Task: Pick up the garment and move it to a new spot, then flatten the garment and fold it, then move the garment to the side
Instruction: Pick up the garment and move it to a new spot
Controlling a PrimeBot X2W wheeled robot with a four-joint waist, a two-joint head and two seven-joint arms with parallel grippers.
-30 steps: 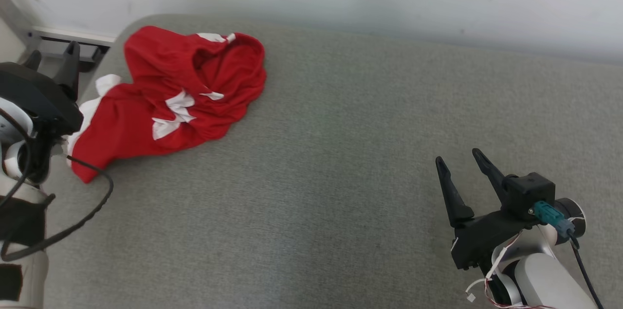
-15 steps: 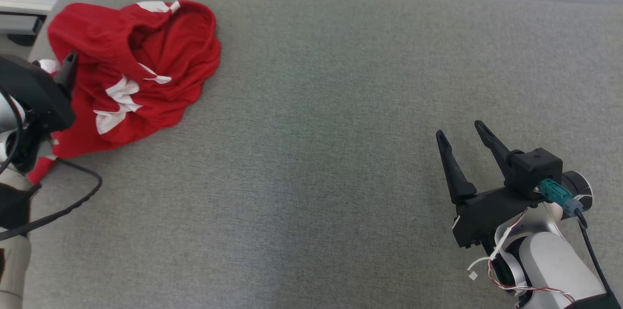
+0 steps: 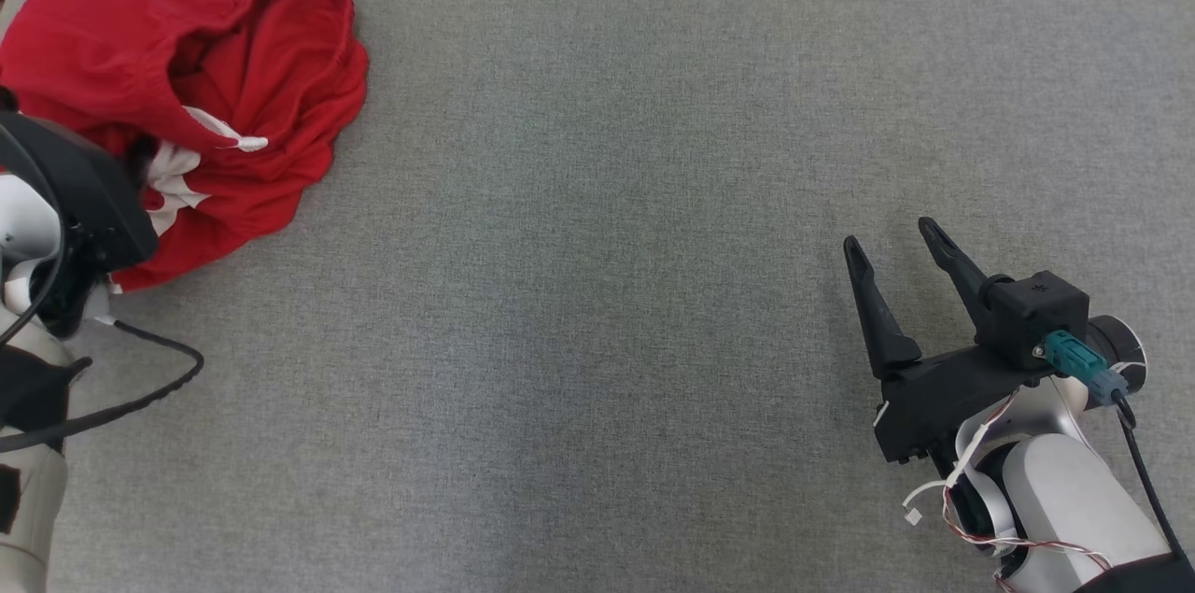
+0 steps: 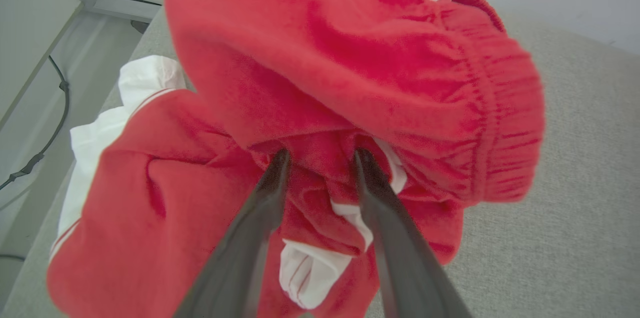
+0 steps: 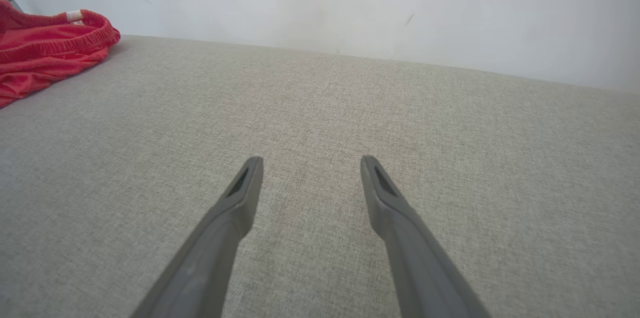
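The garment [image 3: 233,89], red and white, lies bunched at the frame's upper left on a grey cushion [image 3: 597,294], its small waistband label [image 5: 75,16] too tiny to read; the left claw [image 4: 320,157], fingers apart, pokes into a fold, and the right claw [image 3: 887,233] gapes at lower right.

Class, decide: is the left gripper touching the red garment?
Touching. The left wrist view shows the left gripper with both tips sunk into folds of the garment.

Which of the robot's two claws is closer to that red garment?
Left. The left gripper has its fingers pushed into folds of the red garment; the right gripper hovers open over the bare grey cushion, far off on the robot's right.
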